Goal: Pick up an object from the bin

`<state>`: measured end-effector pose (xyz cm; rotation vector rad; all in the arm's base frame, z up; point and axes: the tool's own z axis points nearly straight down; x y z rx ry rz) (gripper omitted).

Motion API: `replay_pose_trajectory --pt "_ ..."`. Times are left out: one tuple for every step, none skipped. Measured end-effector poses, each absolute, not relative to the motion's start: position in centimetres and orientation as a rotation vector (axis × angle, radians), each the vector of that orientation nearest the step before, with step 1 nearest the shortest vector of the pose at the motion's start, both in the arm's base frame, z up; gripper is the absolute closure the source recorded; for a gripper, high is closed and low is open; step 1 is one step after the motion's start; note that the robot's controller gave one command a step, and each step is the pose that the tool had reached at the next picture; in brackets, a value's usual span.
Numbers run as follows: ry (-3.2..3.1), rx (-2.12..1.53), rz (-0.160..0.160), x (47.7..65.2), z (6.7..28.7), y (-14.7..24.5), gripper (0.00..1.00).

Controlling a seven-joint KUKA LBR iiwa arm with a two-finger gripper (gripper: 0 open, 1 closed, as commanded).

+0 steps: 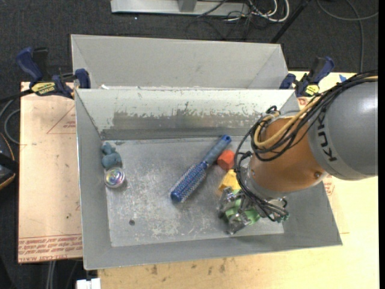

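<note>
Grey metal forms the bin (150, 218), and in the camera view we look down on its scuffed floor from above and a little to one side. From the right the arm (355, 131) reaches in, its wrist wrapped in an orange cover (283, 164) with dark cables (260, 138) looped across it. Below that cover the gripper (242, 214) is down in the near right part of the bin, close to the floor and near the right wall. Green, dark and pale bits crowd together there, and we cannot tell which of them belong to the gripper and which, if any, to a loose thing. Whether it is open or closed we cannot tell either, nor whether it holds anything. Nearest to it is a small yellow piece (228, 179), just on its far side and partly tucked beneath the cover's edge. A little farther lies a small orange block (225, 158), touching or almost touching the handle end of a blue hairbrush (197, 172). That brush lies slantwise near the middle of the floor, handle toward the far right, bristled head toward the near left. Well apart from all this, by the left wall, we see a small blue-grey lump (110, 156) and, just on its near side, a round shiny silver thing (114, 177).
</note>
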<state>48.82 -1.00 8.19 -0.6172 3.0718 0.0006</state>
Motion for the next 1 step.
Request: replay_pose_trajectory --pt "3.06 -0.667 -0.001 49.34 18.3 -0.22 1.0"
